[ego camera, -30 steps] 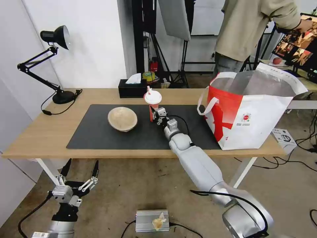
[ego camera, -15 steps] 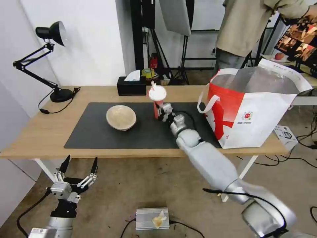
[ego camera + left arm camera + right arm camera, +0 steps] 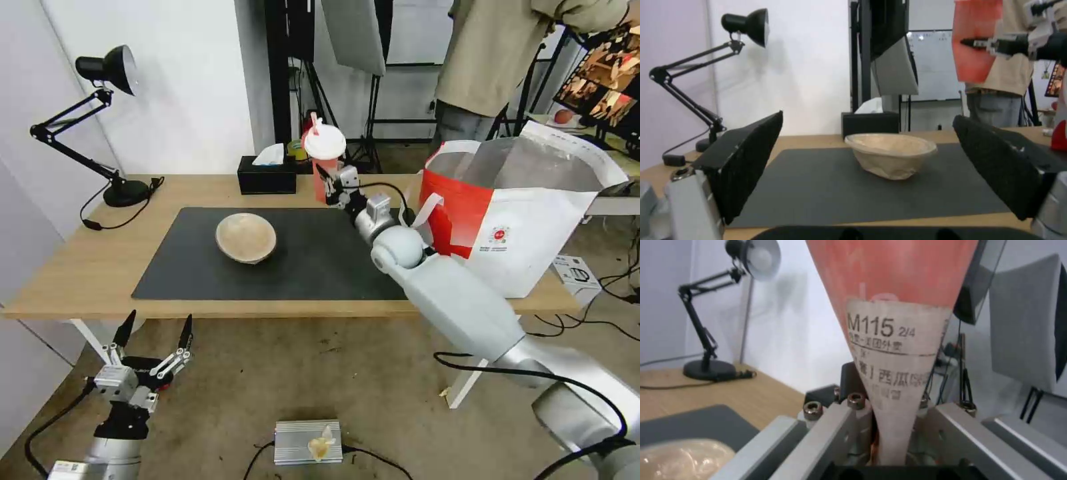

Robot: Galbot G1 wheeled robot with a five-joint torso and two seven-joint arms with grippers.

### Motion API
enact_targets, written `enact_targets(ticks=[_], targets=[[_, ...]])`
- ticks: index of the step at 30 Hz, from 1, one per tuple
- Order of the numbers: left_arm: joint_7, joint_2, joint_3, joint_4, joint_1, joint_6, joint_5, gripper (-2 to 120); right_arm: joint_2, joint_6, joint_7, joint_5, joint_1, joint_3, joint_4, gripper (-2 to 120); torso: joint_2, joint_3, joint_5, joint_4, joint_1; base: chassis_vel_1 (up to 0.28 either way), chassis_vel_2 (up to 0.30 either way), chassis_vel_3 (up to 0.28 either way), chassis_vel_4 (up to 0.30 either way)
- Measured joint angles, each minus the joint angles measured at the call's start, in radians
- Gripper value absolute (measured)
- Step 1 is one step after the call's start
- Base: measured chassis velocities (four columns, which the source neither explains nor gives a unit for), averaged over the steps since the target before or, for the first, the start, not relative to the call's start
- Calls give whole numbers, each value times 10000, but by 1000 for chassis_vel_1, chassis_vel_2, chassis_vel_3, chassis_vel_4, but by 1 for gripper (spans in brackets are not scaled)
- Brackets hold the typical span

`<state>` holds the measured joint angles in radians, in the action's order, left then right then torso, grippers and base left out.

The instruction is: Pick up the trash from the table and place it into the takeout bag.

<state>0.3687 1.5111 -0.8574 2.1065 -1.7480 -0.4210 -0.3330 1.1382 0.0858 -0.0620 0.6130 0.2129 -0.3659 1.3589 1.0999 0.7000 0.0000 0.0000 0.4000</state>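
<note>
**Red cup held aloft beside the bag**

Your left gripper [image 3: 155, 331] hovers above table height, just in front of the front edge, fingers spread wide. The shallow beige bowl [image 3: 246, 237] sits on the dark mat [image 3: 313, 260], left of centre. Your right gripper [image 3: 331, 181] clamps the tall red cup [image 3: 324, 155], apparently clear of the tabletop near the back edge. The takeout bag [image 3: 533, 227] stands open at the right end.

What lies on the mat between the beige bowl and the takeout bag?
Nothing: in the head view the dark mat is bare between the beige bowl and the takeout bag.
</note>
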Motion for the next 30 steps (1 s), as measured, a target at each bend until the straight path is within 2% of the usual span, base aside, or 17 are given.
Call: enact_targets(ticks=[3,15,20,22,25,30], targets=[[0,-23,-55,59,-22,0,-29,100,-220,-141,-14,247,-208,-175,317,3,0,0,1,0,0,0,0,0,0],[41,-263,-305,412,-197,-15,-249,100,-2018,-1518,-2,1769,-2044,-1071,2347,3,2,-1,-2,0,0,0,0,0,0],[43,-436,-403,683,-257,-12,-383,100,-2671,-1694,92,2184,-2685,-1293,2793,3,1,-1,1,-1,0,0,0,0,0],[43,-448,-408,696,-257,-11,-388,100,-2705,-1702,107,2201,-2716,-1303,2815,3,2,-1,1,-1,0,0,0,0,0],[44,-664,-457,887,-235,97,-498,100,-3381,-1805,333,2571,-3354,-1500,3100,3,2,-1,1,0,0,0,0,0,0],[44,-913,-402,939,-172,145,-560,100,-4022,-1829,593,2894,-3918,-1726,3242,3,1,0,2,0,0,0,0,0,0]])
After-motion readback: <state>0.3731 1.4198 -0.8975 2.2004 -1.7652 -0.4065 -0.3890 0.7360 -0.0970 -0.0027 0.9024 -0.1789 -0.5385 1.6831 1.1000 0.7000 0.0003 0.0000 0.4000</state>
